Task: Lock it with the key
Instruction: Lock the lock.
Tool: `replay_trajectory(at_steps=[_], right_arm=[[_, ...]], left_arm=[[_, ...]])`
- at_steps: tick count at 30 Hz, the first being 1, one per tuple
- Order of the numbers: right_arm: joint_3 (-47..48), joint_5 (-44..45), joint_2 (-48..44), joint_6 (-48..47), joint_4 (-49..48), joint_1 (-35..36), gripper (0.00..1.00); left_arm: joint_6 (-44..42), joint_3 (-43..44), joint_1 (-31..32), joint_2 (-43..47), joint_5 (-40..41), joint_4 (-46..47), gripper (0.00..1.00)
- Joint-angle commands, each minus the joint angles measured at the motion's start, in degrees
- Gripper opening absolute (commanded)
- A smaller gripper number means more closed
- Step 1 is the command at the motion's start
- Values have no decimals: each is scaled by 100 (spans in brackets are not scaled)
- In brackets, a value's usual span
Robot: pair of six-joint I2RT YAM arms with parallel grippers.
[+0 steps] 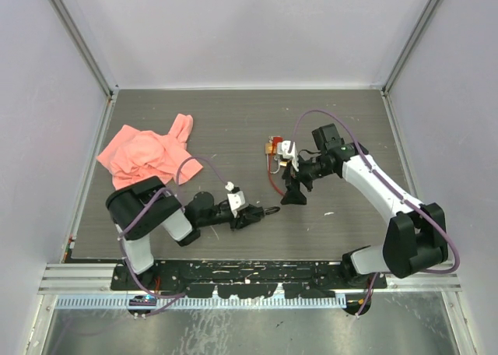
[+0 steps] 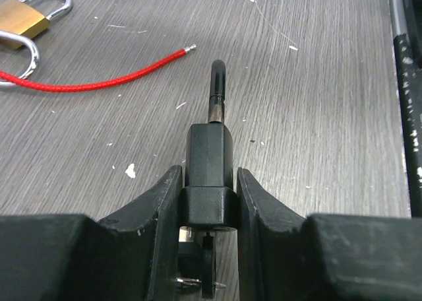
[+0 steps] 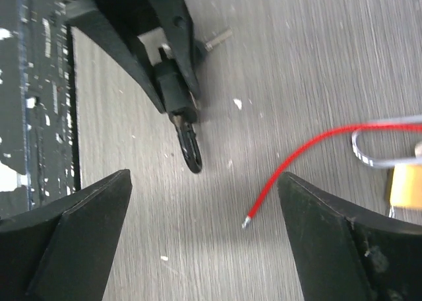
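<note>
Overhead: left gripper (image 1: 261,213) clamps black rectangular padlock (image 1: 250,214), shackle pointing toward right gripper (image 1: 294,191), right jaws spread, nothing held.

Left wrist: padlock body wedged between fingers (image 2: 161,212), likely steadied for keying; brass padlock (image 2: 23,20) and red cord (image 2: 92,83) far ahead-left.

Right wrist: black padlock ahead-left; key not identifiable.

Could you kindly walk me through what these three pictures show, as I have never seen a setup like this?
Two robot arms sit at the table's near edge. One picture looks down from above; the other two come from cameras on each wrist. The left claw grips a black padlock with its shackle pointing forward. The right claw stands wide open, holding nothing. On the grey table lie a brass padlock, a red cord and a pink cloth. I cannot make out a key clearly.
</note>
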State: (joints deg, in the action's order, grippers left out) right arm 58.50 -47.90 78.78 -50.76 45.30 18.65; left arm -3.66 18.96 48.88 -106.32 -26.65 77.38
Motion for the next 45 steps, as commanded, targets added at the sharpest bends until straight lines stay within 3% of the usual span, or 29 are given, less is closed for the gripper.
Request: replay_trajectory(at_steps=[1, 6, 12, 17, 30, 34, 37, 40, 42, 45], right_arm=[[-41, -1519, 1, -611, -292, -17, 100], [57, -1484, -88, -277, -658, -29, 100], [76, -1968, -87, -810, -335, -38, 98], [121, -2021, 41, -283, -629, -35, 71], [66, -2325, -127, -134, -707, 238, 30], [252, -2442, -85, -523, -148, 414, 2], [317, -2334, -89, -617, 22, 490, 1], [419, -2186, -98, -491, 32, 493, 1], [547, -2030, -135, -462, 47, 492, 1], [751, -1821, -123, -537, 180, 498, 1]], left_arm=[[454, -38, -201, 781, -172, 471, 0], [809, -161, -440, 1253, -493, 471, 0], [1016, -197, -515, 1716, -539, 470, 0], [1189, -200, -524, 2066, -507, 466, 0], [1437, -160, -522, 2505, -434, 462, 0], [1539, -117, -525, 2502, -403, 462, 1], [1661, -90, -522, 2487, -393, 462, 2], [1883, -78, -543, 2451, -391, 462, 15], [2033, -90, -579, 2380, -428, 454, 36], [2205, -75, -685, 2238, -733, 432, 57]])
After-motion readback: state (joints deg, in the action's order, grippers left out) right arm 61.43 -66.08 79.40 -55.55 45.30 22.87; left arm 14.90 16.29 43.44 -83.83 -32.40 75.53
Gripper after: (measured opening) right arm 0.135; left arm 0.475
